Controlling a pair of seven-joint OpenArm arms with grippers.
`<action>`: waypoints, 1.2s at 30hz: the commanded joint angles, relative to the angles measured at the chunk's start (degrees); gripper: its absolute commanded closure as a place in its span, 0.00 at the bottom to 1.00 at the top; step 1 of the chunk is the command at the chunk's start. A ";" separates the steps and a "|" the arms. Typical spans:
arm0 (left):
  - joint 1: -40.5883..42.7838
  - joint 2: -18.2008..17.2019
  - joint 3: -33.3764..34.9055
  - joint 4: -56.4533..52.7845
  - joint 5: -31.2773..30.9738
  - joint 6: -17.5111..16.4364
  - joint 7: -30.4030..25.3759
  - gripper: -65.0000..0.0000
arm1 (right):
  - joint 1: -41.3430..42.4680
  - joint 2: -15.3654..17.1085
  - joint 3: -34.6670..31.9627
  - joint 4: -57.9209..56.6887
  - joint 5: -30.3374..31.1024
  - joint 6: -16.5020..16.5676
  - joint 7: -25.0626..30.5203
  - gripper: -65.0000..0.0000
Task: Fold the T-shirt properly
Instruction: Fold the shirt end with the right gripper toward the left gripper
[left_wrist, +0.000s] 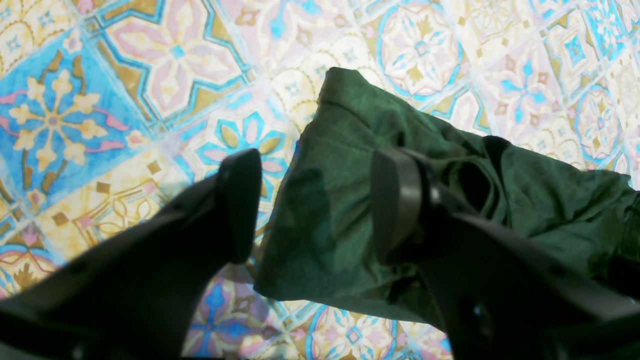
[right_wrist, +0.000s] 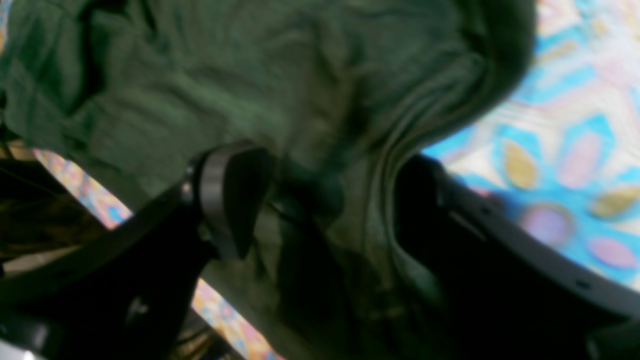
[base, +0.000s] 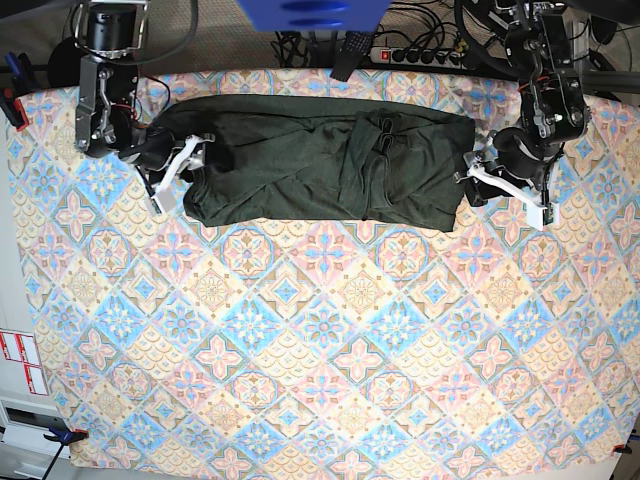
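The dark olive-green T-shirt (base: 320, 160) lies as a long, wrinkled band across the far part of the table. My left gripper (base: 490, 185) is at its right end. In the left wrist view this gripper (left_wrist: 317, 205) is open, and a corner of the shirt (left_wrist: 340, 165) lies on the table between and beyond its fingers. My right gripper (base: 178, 170) is at the shirt's left end. In the blurred right wrist view this gripper (right_wrist: 325, 205) stands open, with bunched shirt fabric (right_wrist: 250, 90) between and above its fingers.
A patterned tile-print cloth (base: 320, 350) covers the table. A power strip and cables (base: 420, 52) lie behind the far edge. A blue object (base: 310, 12) hangs at the top centre. Red-labelled stickers (base: 20, 360) sit at the left edge.
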 joint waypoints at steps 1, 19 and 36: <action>-0.23 -0.56 -0.19 0.86 -0.46 -0.12 -0.85 0.46 | -0.02 0.15 -0.33 0.44 -0.40 0.25 -1.39 0.40; -0.32 -0.47 -0.45 0.95 -0.81 -0.12 -1.21 0.46 | 0.50 -1.35 3.98 0.00 -0.57 0.25 -1.04 1.00; -0.23 -0.47 -0.63 0.95 -0.72 -0.12 -1.29 0.46 | 6.13 -0.03 16.64 0.00 -0.48 0.25 -1.48 1.00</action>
